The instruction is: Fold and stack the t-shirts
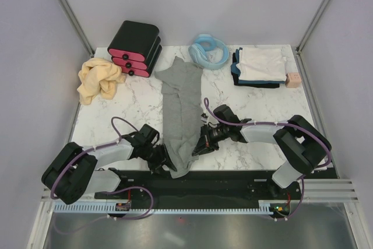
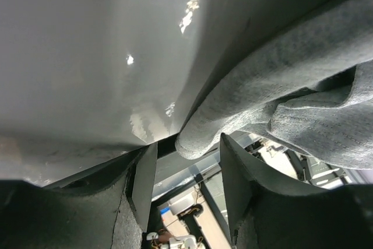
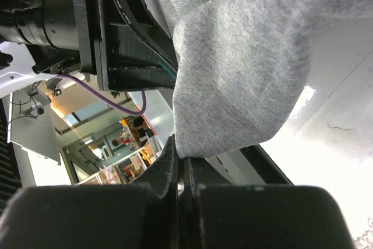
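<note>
The marble table [image 1: 140, 108] is crossed down its middle by the heather-grey t-shirt [image 1: 182, 106], which is laid as a long narrow band from the far side to the near edge, where its lower end is draped over. The folding of this shirt is judged to be the step in hand. A folded stack [image 1: 260, 65], whitish on dark, is set at the far right, and the tan-yellow t-shirt [image 1: 100, 80] is left crumpled at the far left. The band's near right edge is pinched between the closed jaws of the right gripper [image 3: 182, 158]. The left gripper [image 2: 186, 150] is held apart, a roll of grey hem lying at its fingers [image 2: 143, 176], unclamped. Next, that hem probably needs to be gripped, so that both near corners can be lifted level and carried toward the far end
</note>
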Tool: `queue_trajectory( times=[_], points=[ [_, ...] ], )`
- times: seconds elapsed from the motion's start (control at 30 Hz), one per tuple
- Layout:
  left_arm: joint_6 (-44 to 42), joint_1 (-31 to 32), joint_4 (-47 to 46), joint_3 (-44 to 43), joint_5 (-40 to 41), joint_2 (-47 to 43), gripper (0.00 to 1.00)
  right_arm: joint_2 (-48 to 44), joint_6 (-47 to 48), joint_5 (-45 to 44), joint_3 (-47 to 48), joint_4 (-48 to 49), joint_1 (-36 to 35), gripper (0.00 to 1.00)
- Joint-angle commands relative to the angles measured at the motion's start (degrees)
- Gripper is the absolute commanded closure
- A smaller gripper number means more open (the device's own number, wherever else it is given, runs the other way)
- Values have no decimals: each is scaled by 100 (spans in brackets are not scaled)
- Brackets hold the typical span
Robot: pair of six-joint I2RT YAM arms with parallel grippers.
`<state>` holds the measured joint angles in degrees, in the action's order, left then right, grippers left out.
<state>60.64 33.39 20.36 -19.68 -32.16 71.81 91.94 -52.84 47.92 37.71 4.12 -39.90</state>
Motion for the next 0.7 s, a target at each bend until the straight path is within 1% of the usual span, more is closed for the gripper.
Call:
queue_trajectory(
  times=[0.0, 0.07, 0.17, 0.2, 0.23, 0.37, 0.5, 0.57, 0.67],
  points=[
    [220, 150, -427, -220, -1, 149, 46, 61, -60, -11, -27, 309, 0, 100],
    [229, 186, -480, -299, 8, 219, 48, 52, -60, -2, -45, 317, 0, 100],
    [220, 203, -489, -396, 43, 281, 53, 52, -60, 7, -62, 317, 0, 100],
    [211, 203, -489, -413, 69, 281, 58, 61, -60, 7, -62, 317, 8, 100],
    [220, 203, -480, -422, 70, 281, 59, 69, -60, 7, -54, 326, 0, 100],
    [220, 203, -507, -405, 61, 325, 61, 52, -60, -2, -71, 326, 9, 100],
    [211, 212, -498, -326, 35, 342, 57, 61, -51, -2, -71, 317, 9, 100],
    [202, 212, -498, -291, 26, 325, 57, 70, -51, -11, -80, 318, 17, 100],
    [211, 212, -498, -255, 8, 298, 64, 87, -51, -2, -89, 326, 26, 100]
  ],
)
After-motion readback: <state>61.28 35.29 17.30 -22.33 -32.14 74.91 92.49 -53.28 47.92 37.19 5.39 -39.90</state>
